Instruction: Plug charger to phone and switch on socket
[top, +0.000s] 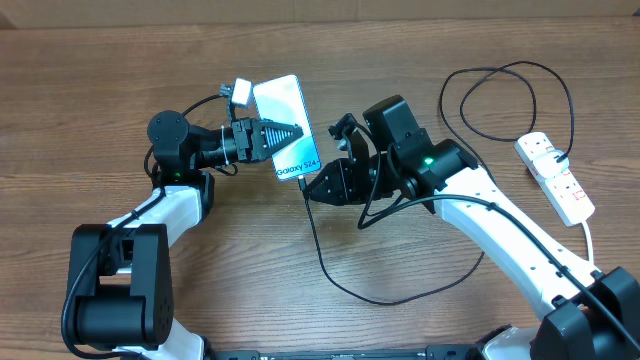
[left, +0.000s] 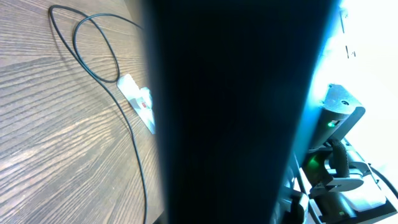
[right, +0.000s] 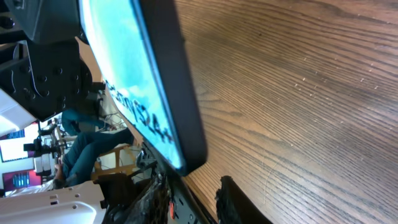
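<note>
My left gripper (top: 290, 133) is shut on the phone (top: 278, 98), holding it off the table with its light blue "Galaxy S24" screen facing up. In the left wrist view the phone (left: 230, 112) is a dark slab that hides the jaws. The charger (top: 320, 255), a thin black cable, runs from the phone's lower edge in a loop across the table toward the white socket (top: 556, 176). My right gripper (top: 312, 187) is closed in on the cable's plug end at that edge. In the right wrist view the phone (right: 134, 93) hangs just above the dark fingers (right: 239, 202). Whether the plug is seated I cannot tell.
A small white block (top: 240, 93) sits left of the phone's far end. The charger forms a large loop (top: 510, 100) at the back right near the socket (left: 138, 99). A thick white cord (top: 590, 235) leaves the socket toward the front right edge.
</note>
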